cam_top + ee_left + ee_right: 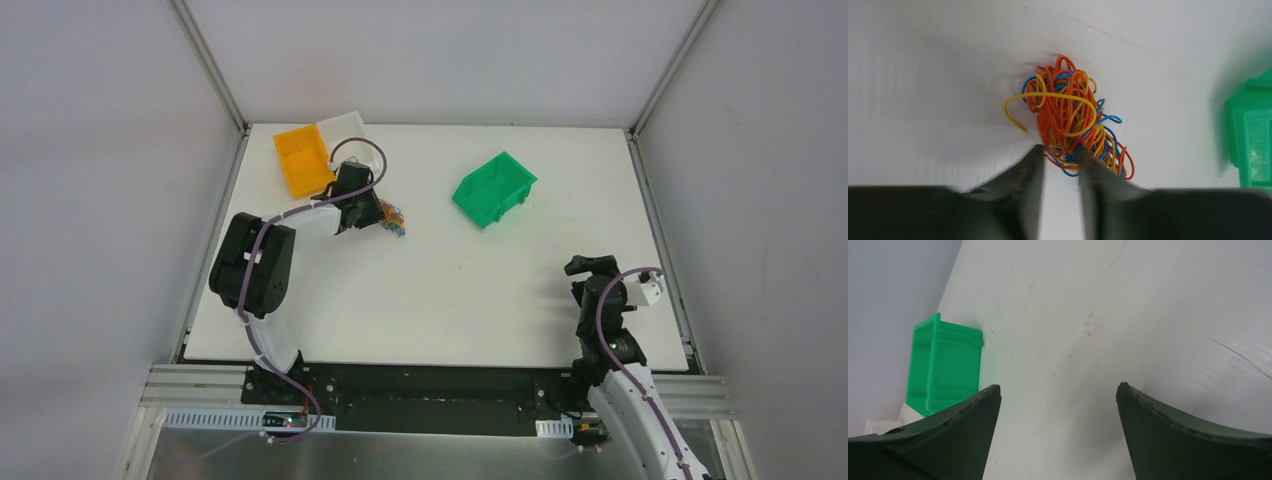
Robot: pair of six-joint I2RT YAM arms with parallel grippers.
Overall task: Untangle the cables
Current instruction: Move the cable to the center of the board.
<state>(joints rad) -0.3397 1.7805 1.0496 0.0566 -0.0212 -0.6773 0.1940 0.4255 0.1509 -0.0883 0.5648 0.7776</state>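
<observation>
The cables [1068,115] are a small clump of thin orange, yellow and blue curly loops lying on the white table; in the top view the cables [393,217] sit at the back left. My left gripper [1060,150] is down at the near end of the clump. Its two dark fingers stand partly apart, with a few strands between the tips and a gap still showing. From above, the left gripper [372,213] is just left of the clump. Near the front right edge my right gripper [590,266] is wide open over bare table, and the right gripper [1058,387] has nothing between its fingers.
A green bin [494,188] stands at the back centre, right of the clump; the same green bin [1250,135] shows at the right edge of the left wrist view. An orange bin [302,158] and a white bin [345,128] sit at the back left corner.
</observation>
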